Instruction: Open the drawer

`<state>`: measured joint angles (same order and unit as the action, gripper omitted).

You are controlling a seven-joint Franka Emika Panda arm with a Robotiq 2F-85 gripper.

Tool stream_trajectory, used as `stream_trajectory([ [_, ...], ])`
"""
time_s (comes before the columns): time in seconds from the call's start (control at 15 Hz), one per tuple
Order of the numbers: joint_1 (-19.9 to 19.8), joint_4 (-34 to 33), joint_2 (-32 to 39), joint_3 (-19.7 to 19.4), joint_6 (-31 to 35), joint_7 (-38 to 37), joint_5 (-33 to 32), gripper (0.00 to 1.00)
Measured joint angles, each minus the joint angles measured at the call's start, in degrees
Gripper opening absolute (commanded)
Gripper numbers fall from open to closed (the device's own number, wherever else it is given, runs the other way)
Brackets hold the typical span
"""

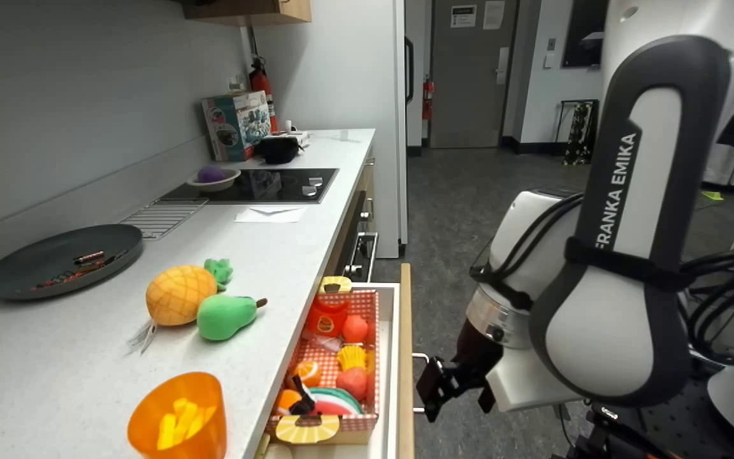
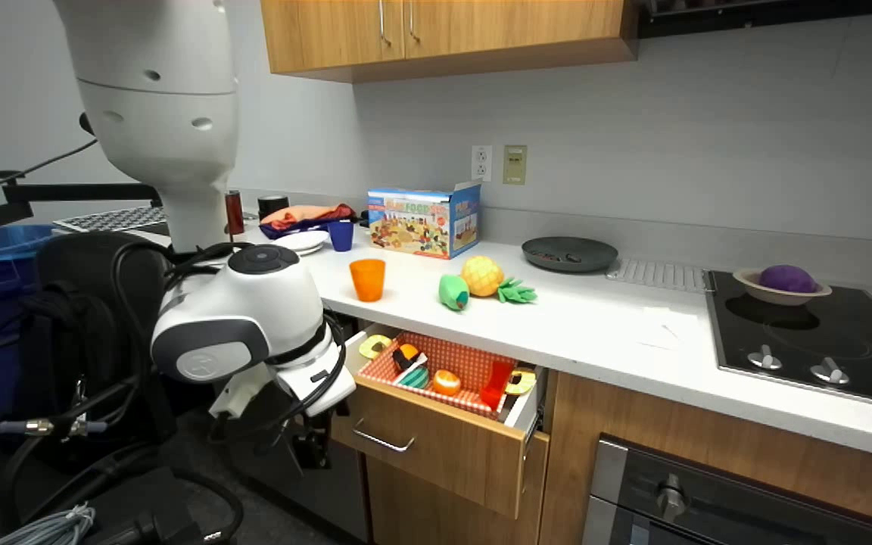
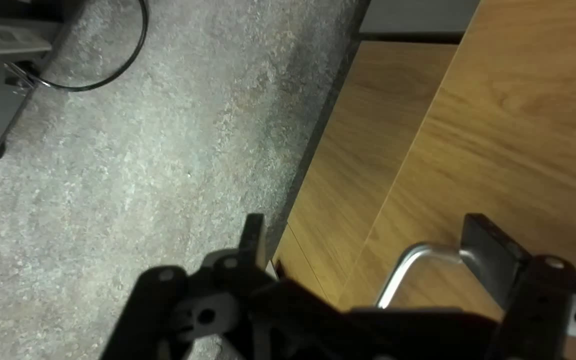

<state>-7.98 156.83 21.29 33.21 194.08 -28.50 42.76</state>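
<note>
The drawer [image 2: 451,446] has a brown wood front and pale inner sides. It stands pulled out from under the counter, and its front edge also shows in an exterior view [image 1: 406,363]. Its silver bar handle [image 2: 383,440] also shows in the wrist view [image 3: 398,275]. My gripper [image 3: 365,220] is open, with the handle bar not between its spread fingers. The right finger in the wrist view is close to the handle's bend; whether they touch I cannot tell. In both exterior views the gripper [image 1: 455,390] [image 2: 311,446] is at the handle's side, in front of the drawer.
A red-checked basket [image 1: 376,357] with toy food sits in the drawer. On the white counter [image 2: 580,325] are an orange cup [image 2: 368,280], a toy pineapple [image 2: 481,275], a green toy [image 2: 453,291], a dark pan [image 2: 569,253] and a play-food box [image 2: 413,223]. An oven [image 2: 671,499] adjoins.
</note>
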Motion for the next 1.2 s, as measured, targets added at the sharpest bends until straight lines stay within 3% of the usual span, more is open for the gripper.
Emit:
stream_trajectory([
  [0.13, 8.4, 0.7, -5.5, -4.2, -7.1, 3.3, 8.4, 1.00],
  [0.27, 17.6, 0.8, -7.7, -12.3, -11.6, 7.2, 12.7, 1.00],
  [0.4, 26.0, 1.0, -7.2, -21.3, -16.2, 6.9, 10.2, 1.00],
  [0.53, 32.2, 0.9, -6.8, -28.8, -21.4, 4.3, 3.8, 1.00],
  [0.67, 33.9, 0.9, -6.8, -31.0, -22.7, 3.9, 2.4, 1.00],
  [1.2, 34.2, 0.9, -6.8, -31.3, -23.0, 3.8, 2.2, 1.00],
])
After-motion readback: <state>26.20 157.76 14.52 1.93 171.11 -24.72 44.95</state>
